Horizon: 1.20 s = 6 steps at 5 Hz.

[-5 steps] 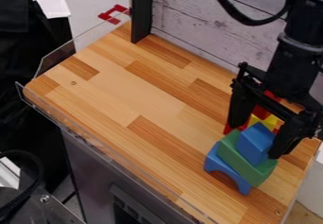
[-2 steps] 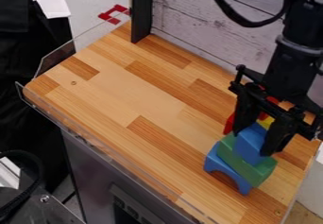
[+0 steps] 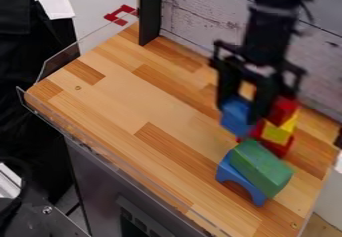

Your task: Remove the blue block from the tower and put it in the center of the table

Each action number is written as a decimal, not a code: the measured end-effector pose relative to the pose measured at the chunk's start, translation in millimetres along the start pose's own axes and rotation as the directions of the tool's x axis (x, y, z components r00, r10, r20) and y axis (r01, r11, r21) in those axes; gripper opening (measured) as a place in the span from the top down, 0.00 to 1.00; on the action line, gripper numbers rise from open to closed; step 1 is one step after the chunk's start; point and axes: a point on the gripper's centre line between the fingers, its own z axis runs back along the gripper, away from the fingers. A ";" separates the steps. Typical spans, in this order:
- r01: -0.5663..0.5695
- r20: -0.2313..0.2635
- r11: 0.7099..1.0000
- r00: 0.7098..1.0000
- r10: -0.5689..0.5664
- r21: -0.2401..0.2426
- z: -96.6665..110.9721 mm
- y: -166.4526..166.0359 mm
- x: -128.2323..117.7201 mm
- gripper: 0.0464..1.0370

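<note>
- Our fingers [image 3: 261, 101] pinch the blue block [image 3: 235, 117] right of frame centre, off the green block [image 3: 259, 167] (removal looks done).
- We've yet to set it mid-tabletop [image 3: 133, 101].

One high camera, fairly near, with an oblique downward view onto the tabletop [image 3: 127, 98]

Bright, even light falls on the wooden table [image 3: 143, 103], with no hard-edged shadows. The top of the green block [image 3: 262, 162] looks paler than its side, so the light seems to come mostly from above. The pale wall [image 3: 200, 13] is evenly lit, while the black cloth [image 3: 40, 76] sinks into deep darkness. Small glints mark the clear plastic edging [image 3: 59, 63]. The black gripper [image 3: 239, 114] and the raised blue block [image 3: 236, 120] look smeared; the table's grain reads clearly.
</note>
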 end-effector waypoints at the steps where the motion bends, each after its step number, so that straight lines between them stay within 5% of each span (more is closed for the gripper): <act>1: -0.073 0.040 0.996 0.996 0.075 -0.043 14.4 40.7 5.2 0.49; 2: -0.114 -0.009 0.994 0.994 0.113 -0.006 0.3 82.2 23.2 0.49; 4: -0.051 -0.116 0.998 0.992 0.056 0.047 -36.5 99.6 31.9 0.49; 6: -0.082 -0.151 0.997 0.985 0.082 0.005 -59.1 95.3 20.2 0.49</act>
